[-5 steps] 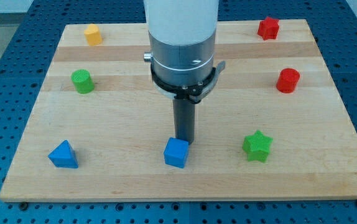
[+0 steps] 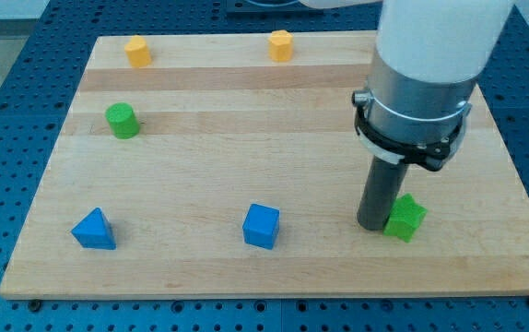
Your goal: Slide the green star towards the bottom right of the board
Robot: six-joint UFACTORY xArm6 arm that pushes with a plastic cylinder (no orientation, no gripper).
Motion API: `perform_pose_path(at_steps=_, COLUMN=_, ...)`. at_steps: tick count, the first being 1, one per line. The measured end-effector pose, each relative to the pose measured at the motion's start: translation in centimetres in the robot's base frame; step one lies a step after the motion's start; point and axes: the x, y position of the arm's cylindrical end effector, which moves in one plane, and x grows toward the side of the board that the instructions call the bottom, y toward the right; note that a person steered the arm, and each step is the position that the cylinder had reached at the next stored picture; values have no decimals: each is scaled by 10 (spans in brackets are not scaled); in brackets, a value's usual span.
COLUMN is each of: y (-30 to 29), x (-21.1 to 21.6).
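Note:
The green star (image 2: 405,219) lies near the view's bottom right of the wooden board (image 2: 200,157). My tip (image 2: 372,224) stands on the board right against the star's left side, touching it. The rod and the arm's white and grey body rise above it and hide the upper right part of the board.
A blue cube (image 2: 262,226) sits at the bottom centre and a blue triangle (image 2: 94,230) at the bottom left. A green cylinder (image 2: 122,121) is at the left. Two orange blocks (image 2: 136,51) (image 2: 281,44) sit along the top edge.
My tip has moved from beside the blue cube to the right, up against the green star. The star has shifted slightly right. The arm now covers the two red blocks and uncovers an orange block.

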Motion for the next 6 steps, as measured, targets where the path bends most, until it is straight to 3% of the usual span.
perform_pose_path(at_steps=6, y=43, x=-13)
